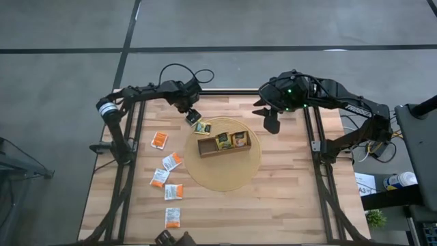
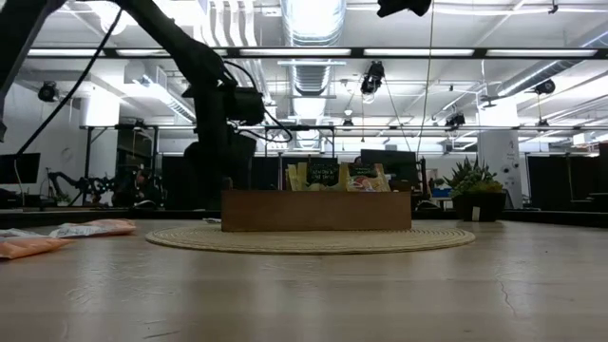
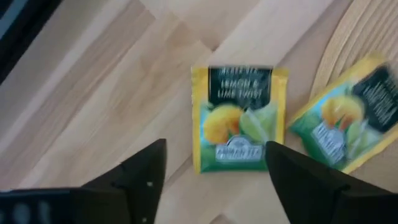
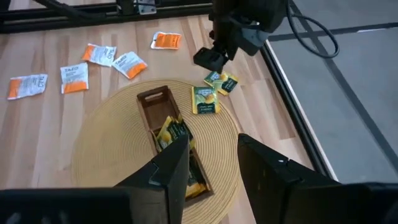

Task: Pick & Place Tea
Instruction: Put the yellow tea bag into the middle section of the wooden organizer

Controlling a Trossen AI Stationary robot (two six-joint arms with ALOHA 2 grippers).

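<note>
High view: five white-and-orange sachets [image 1: 160, 140] on the counter [image 1: 287, 198]; left gripper [image 1: 193, 117] spread above two yellow-green sachets [image 3: 239, 118].

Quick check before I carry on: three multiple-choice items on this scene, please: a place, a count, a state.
1. Where does the tray stand? A. on bare wood B. on the round mat C. off the table
2. How many white-and-orange sachets lie on the bare table? A. three B. five C. eight
3. How are the left gripper's jaws? A. shut on a sachet B. shut, empty C. open, empty
Answers: 1 B, the tray sits mid-mat; 2 B, five lie left of the mat; 3 C, the jaws stand apart above a yellow-green sachet lying on the table. The right gripper waits by the mat.
</note>
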